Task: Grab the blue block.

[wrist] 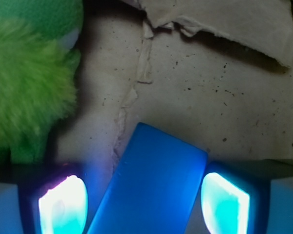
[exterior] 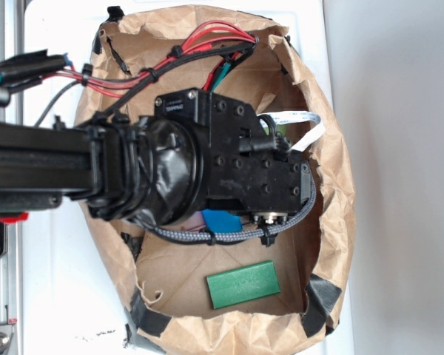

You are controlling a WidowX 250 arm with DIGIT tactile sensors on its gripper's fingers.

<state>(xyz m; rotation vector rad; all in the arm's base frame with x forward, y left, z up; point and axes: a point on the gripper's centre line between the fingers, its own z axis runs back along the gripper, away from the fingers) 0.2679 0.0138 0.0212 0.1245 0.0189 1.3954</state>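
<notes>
Nearest the wrist camera are the two fingers (wrist: 63,204), glowing pale cyan at the bottom corners of that view, one on each side of the blue block (wrist: 154,180). They stand wide apart, and the block lies between them, tilted so that its long edges run at a slant; a gap shows on the left side, while on the right the block's corner comes close to the other finger, and whether it touches cannot be told. The gripper (wrist: 144,207) is open around the block rather than clamped on it.

In the exterior view the largest thing is the black robot arm (exterior: 52,166), reaching in from the left over a brown paper bag (exterior: 333,185) that lies open on the white desk (exterior: 55,44). The arm's wrist housing (exterior: 237,155) covers most of the bag's middle, with red and black cables (exterior: 200,44) looping above it and a braided cable (exterior: 214,237) beneath. Only a small part of the blue block (exterior: 222,220) shows under the housing, resting on the bag's floor.

A fuzzy green plush toy (wrist: 29,73) fills the upper left of the wrist view, near the block but apart from it. The green block (exterior: 243,283) lies flat on the bag floor, below the blue one and clear of the arm.
</notes>
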